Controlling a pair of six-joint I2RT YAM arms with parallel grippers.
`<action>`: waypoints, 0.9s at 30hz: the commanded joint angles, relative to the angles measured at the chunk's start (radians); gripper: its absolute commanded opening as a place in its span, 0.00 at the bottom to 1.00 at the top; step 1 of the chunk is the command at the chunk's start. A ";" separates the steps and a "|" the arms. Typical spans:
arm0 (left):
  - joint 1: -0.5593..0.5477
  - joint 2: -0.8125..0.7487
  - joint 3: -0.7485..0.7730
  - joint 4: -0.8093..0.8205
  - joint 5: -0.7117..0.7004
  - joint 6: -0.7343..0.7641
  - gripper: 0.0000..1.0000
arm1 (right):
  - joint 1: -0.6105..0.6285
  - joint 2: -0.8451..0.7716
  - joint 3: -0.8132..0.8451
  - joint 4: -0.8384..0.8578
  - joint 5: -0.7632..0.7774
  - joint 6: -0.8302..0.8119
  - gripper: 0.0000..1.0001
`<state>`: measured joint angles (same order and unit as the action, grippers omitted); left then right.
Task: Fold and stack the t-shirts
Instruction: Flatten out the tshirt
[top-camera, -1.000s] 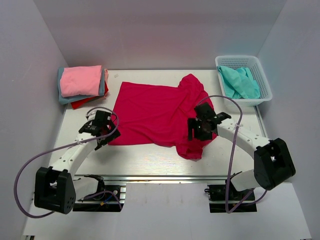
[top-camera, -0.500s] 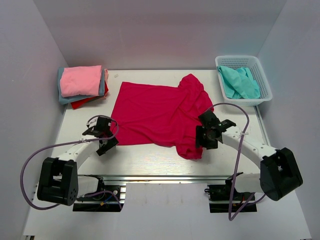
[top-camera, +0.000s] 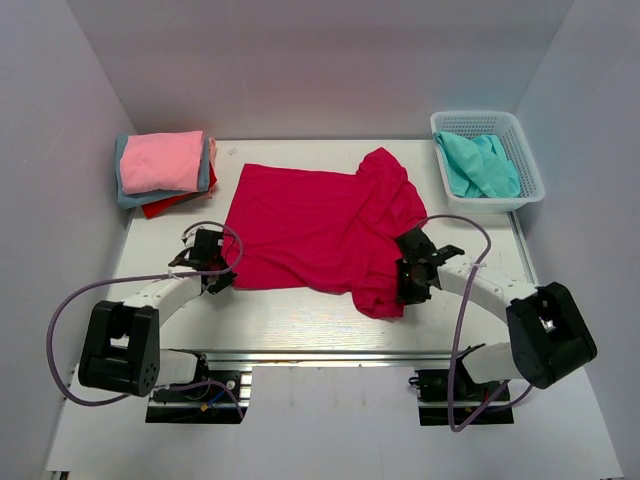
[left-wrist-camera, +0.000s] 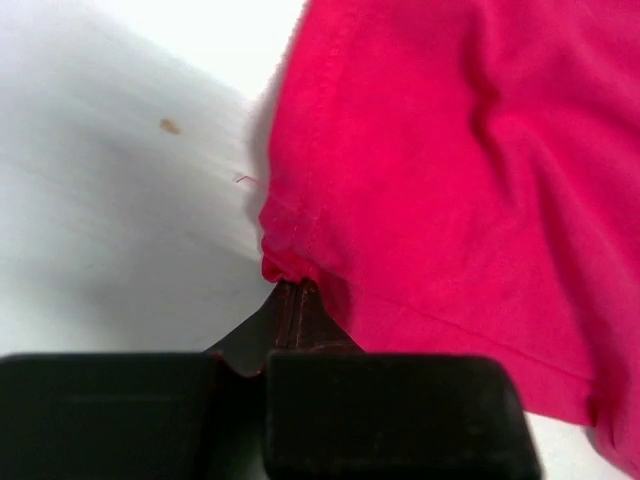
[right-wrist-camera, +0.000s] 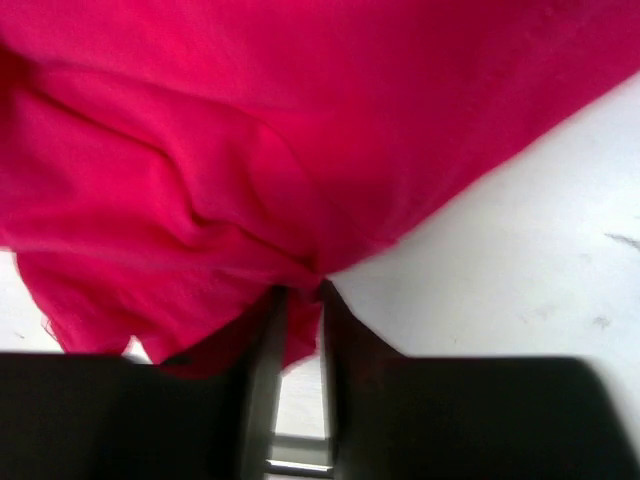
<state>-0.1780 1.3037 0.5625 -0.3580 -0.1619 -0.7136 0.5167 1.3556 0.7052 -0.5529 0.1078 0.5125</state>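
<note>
A crimson t-shirt (top-camera: 310, 225) lies spread on the white table (top-camera: 300, 320), its right side rumpled. At the shirt's near left corner, my left gripper (top-camera: 222, 278) is shut on the hem; the left wrist view shows the hem corner (left-wrist-camera: 285, 262) bunched at the tips of the gripper (left-wrist-camera: 290, 300). My right gripper (top-camera: 408, 285) is at the shirt's near right edge. In the right wrist view a fold of the crimson cloth (right-wrist-camera: 300, 200) is gathered between the narrow-set fingers of the gripper (right-wrist-camera: 300, 300).
A folded stack sits at the back left: a light pink t-shirt (top-camera: 160, 160) on a grey-blue one (top-camera: 125, 192) and a red one (top-camera: 165, 206). At the back right, a white mesh basket (top-camera: 527, 150) holds a teal t-shirt (top-camera: 480, 165).
Both grippers came down to the crimson shirt's near edge and closed on it. The left went from wide open to shut on the hem corner; the right narrowed onto a fold.
</note>
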 joint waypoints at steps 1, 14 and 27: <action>0.000 0.046 -0.030 -0.012 0.079 0.037 0.00 | -0.004 0.036 -0.009 0.143 -0.078 0.017 0.22; -0.018 -0.358 0.051 0.040 -0.013 0.172 0.00 | -0.003 -0.341 0.100 0.134 0.151 -0.008 0.00; -0.018 -0.497 0.270 0.244 -0.059 0.249 0.00 | -0.004 -0.596 0.213 0.662 0.340 -0.215 0.00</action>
<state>-0.1936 0.8272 0.7399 -0.2226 -0.2024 -0.5102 0.5171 0.7460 0.7849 -0.0521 0.3771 0.4084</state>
